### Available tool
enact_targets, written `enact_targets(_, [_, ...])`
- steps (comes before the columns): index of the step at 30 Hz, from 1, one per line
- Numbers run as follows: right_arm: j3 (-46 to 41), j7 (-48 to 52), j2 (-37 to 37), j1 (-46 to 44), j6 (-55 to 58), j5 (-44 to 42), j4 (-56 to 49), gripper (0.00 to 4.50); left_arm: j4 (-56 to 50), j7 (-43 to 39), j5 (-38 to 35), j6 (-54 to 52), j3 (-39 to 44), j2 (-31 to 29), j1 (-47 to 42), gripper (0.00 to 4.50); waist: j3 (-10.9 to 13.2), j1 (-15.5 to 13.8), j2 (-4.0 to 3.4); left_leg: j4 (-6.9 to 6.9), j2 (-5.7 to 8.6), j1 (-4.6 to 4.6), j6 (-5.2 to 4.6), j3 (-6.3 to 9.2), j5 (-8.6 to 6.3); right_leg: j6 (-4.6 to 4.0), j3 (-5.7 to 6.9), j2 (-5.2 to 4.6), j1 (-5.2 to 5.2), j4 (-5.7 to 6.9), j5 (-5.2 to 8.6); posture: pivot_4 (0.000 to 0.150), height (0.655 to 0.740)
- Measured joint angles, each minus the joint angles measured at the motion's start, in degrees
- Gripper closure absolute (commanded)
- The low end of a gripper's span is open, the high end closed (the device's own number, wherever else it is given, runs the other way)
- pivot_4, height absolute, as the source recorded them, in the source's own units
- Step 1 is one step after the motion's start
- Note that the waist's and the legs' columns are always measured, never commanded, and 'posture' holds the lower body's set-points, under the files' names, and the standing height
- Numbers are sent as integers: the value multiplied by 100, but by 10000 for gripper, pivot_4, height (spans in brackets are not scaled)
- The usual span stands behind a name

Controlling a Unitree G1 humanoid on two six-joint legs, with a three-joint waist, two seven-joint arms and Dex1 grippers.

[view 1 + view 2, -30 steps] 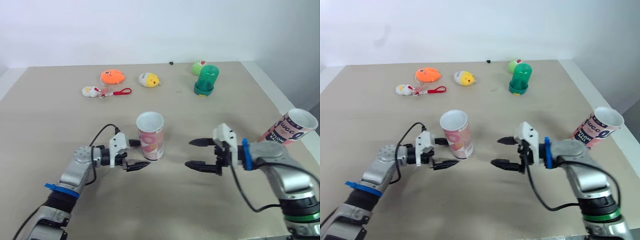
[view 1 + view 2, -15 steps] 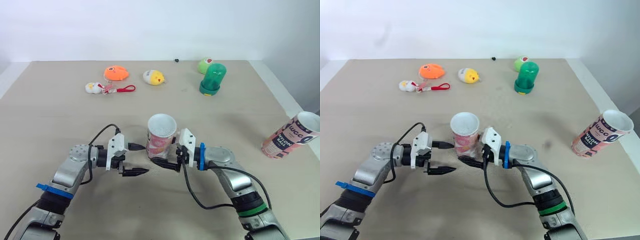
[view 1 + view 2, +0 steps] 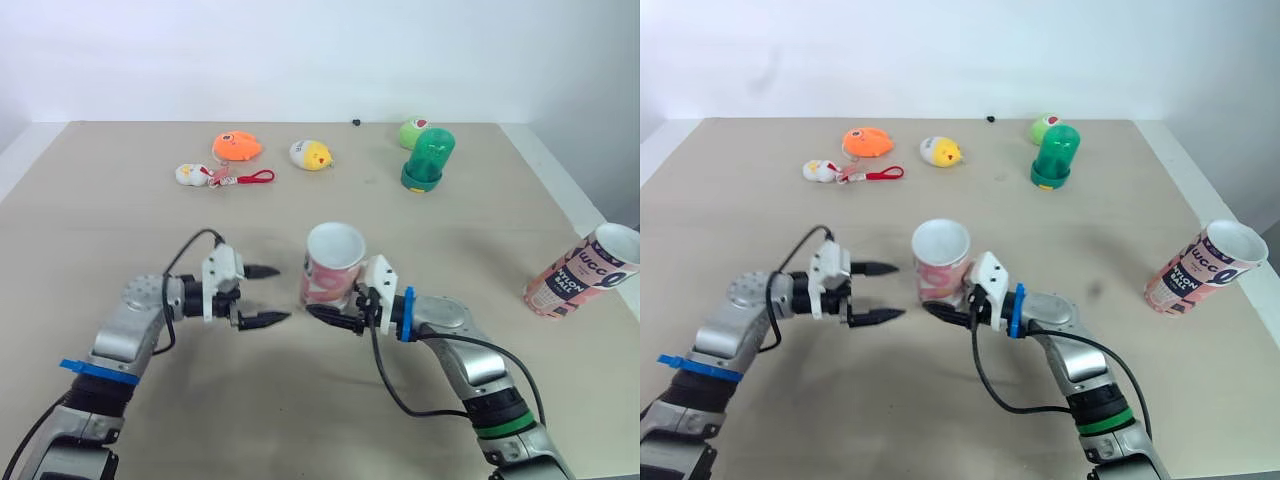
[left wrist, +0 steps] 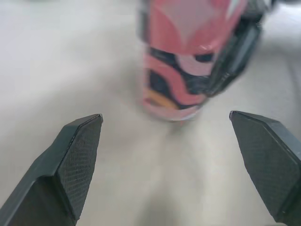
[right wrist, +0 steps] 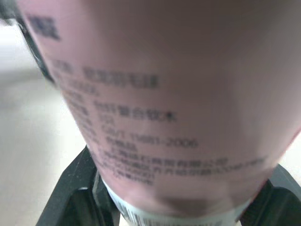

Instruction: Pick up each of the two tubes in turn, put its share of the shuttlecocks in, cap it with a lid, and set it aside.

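Head views: A pink patterned open-topped tube (image 3: pixel 332 265) stands upright near the middle of the beige table (image 3: pixel 120 230), mouth up. The right gripper (image 3: pixel 325 304) reaches in from the tube's right and is clenched low on it, with one black finger across the near side of the base and the other behind it. The left gripper (image 3: pixel 281 294) is level with the tube on its left, near but apart from it, with its fingers released and spread and the tips pointing at the tube. A second pink tube with dark lettering (image 3: pixel 583 270) leans at the table's right edge, well apart from both grippers, with its open mouth toward the upper right. Along the far side lie an orange plush toy (image 3: pixel 237 146), a small white plush toy (image 3: pixel 190 174) with a red strap (image 3: pixel 250 179), a yellow plush chick (image 3: pixel 311 154), a green translucent dome-shaped capsule (image 3: pixel 428 158) and, just behind it, a green ball (image 3: pixel 412 131).

Left wrist view: Both fingers (image 4: pixel 77 160) stand wide apart with bare table between them. The pink tube is ahead, untouched by them, with a black finger of the right gripper against its side.

Right wrist view: The tube's printed wall sits directly between the fingers (image 5: pixel 70 188), which flank its lower end on both sides, grasping it.
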State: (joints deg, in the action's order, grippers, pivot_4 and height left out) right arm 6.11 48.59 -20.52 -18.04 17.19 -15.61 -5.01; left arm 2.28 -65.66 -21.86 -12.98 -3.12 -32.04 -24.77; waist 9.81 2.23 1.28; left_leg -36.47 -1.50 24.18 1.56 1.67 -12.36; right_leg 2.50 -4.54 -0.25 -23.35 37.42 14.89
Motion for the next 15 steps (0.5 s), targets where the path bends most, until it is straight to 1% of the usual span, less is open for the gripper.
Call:
enact_targets(1, [-345,-421,57,16,10,9,4,17692,-67,103,-63,-45,90,53,-115,0,0,-15,0,-3,3,3,4,1,3,5,-1,-4,0,0,-4,1500,7400])
enact_targets(2, [-1072,-1253,79,-1,48,32,75,17692,-266,310,-121,-77,139,248,-261,0,0,-51,0,-5,17,3,7,-2,4,4,-5,-20,4,0,-11,1500,7400])
enact_targets(3, [-1305,-1467,65,-4,58,41,97,17692,-326,352,-126,-78,125,289,-259,0,0,-53,0,-5,22,3,7,-4,4,1,-7,-20,3,-1,-13,1500,7400])
enact_targets(4, [-1379,-1602,65,2,64,54,102,17692,-328,409,-120,-82,120,357,-262,0,-1,-59,-1,-5,23,3,7,-7,4,-10,-12,-20,3,-1,-22,1500,7400])
enact_targets(5, [-1678,-2057,70,3,82,124,235,17692,-329,576,-106,-84,94,582,-263,0,-2,-75,-3,-5,29,3,7,-7,4,-12,-12,-25,3,0,-24,1500,7400])
enact_targets(8, [-2093,-2713,76,30,150,210,513,17692,-325,796,30,-32,-199,907,-218,0,-1,-90,-3,-3,30,4,7,-10,4,-14,-17,-24,-1,0,-26,1500,7400])
enact_targets(12, [-2359,-3230,162,159,316,186,657,17692,-293,906,164,67,-477,1155,-219,0,-2,-71,-6,-2,19,1,6,-12,4,-23,-20,-8,-3,6,-31,1500,7400])
enact_targets(13, [-2366,-3245,172,159,319,181,657,13450,-291,906,165,67,-489,1157,-219,0,-3,-68,-7,-2,19,-2,5,-12,4,-24,-21,-7,-3,9,-31,1500,7400])
enact_targets(15, [-2423,-3344,213,158,403,109,652,8665,-279,904,172,71,-530,1174,-221,0,-5,-72,-10,-4,20,-6,1,-12,7,-24,-20,-6,0,15,-32,1500,7400])
